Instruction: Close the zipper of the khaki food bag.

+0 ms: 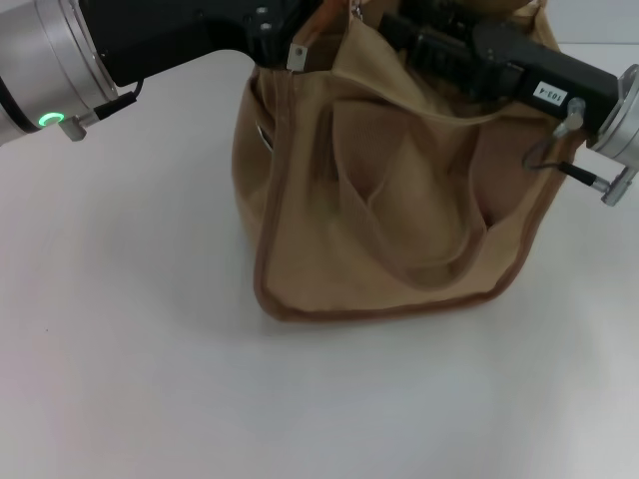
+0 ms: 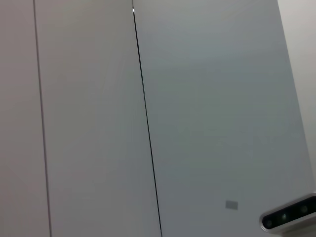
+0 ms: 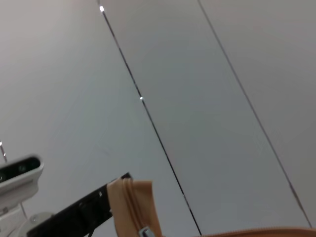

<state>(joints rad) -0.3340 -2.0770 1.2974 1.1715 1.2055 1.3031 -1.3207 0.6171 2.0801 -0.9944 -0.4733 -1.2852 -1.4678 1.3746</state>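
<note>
The black left gripper point(image 1: 275, 25) reaches to the far left top corner of the boxy tan canvas food bag point(image 1: 389, 200); its jaws are closed. A small silver metal tab point(image 1: 297, 56) hangs just beside it. The bag stands on the plain white table point(image 1: 120, 329), its wide fabric handle loop point(image 1: 399, 235) drooping over the near side, dark brown piping point(image 1: 369, 309) along the base. The khaki-taped zipper point(image 3: 129, 207) shows in the right wrist view. The black right gripper point(image 1: 404, 30) lies across the bag's far right top; its jaws cannot be made out.
</note>
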